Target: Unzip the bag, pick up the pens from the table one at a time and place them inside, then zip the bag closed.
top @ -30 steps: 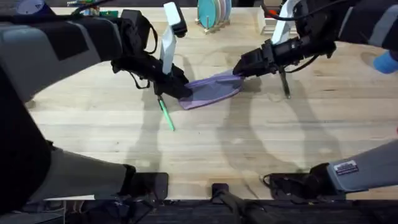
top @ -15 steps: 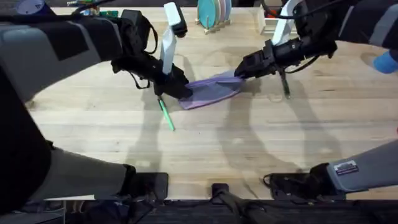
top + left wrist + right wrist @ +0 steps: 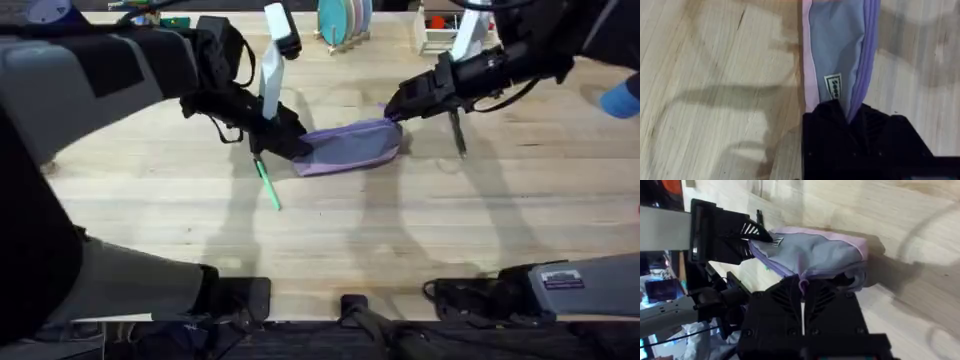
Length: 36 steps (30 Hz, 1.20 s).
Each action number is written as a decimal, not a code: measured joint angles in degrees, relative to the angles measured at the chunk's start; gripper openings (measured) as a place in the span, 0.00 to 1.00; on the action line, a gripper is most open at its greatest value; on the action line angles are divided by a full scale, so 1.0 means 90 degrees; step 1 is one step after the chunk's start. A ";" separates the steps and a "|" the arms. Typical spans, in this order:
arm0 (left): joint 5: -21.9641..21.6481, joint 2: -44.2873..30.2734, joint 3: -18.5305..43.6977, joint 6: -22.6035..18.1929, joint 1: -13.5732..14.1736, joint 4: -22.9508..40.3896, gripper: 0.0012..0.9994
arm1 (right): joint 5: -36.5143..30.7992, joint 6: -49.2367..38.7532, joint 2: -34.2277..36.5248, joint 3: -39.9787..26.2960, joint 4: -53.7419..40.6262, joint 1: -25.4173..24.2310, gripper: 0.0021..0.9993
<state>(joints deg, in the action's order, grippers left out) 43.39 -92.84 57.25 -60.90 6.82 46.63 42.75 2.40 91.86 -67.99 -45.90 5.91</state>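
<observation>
Gripping opposite bag (image 3: 350,148) ends, left gripper (image 3: 292,146) clamped, right gripper (image 3: 396,107) seemingly pinching zipper, green pen (image 3: 267,184) alongside.

both arms wear light grey shells over black joints, with thin black cables looping beside the wrists. the left gripper (image 3: 287,143) and right gripper (image 3: 393,107) are matte black, the right gripper's housing ribbed with slanted vents.
</observation>
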 joint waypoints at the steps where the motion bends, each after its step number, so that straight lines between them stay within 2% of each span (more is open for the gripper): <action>1: 0.0015 0.0000 0.0000 0.0000 0.0003 -0.0002 0.04 | -0.0023 0.0004 -0.0028 -0.0002 -0.0013 0.0000 0.03; 5: 0.0029 0.0000 0.0000 0.0000 0.0008 0.0000 0.04 | -0.0271 0.0061 -0.0057 -0.0015 -0.0082 0.0091 0.03; 10: -0.0078 0.0000 -0.0002 0.0000 0.0005 0.0010 0.04 | -0.0880 0.0072 -0.0058 -0.0063 -0.0096 0.0478 0.03; 17: -0.0177 0.0000 -0.0002 0.0000 -0.0042 0.0038 0.04 | -0.2170 0.0070 -0.0156 -0.0273 0.0092 0.1457 0.03; 25: -0.0303 0.0000 -0.0005 0.0000 -0.0097 0.0022 0.04 | -0.3222 0.0302 -0.0164 -0.0277 0.0536 0.2343 0.03; 30: -0.0301 0.0000 -0.0007 0.0000 -0.0094 0.0002 0.04 | -0.3798 0.0561 -0.0166 -0.0298 0.0497 0.2621 0.03; 36: -0.0301 0.0000 -0.0007 0.0000 -0.0097 -0.0012 0.04 | -0.4078 0.0898 -0.0163 -0.0471 0.0419 0.2706 0.03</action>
<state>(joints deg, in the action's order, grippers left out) 40.69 -92.84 57.19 -60.90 5.96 46.52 6.04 10.48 90.39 -72.23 -42.12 30.27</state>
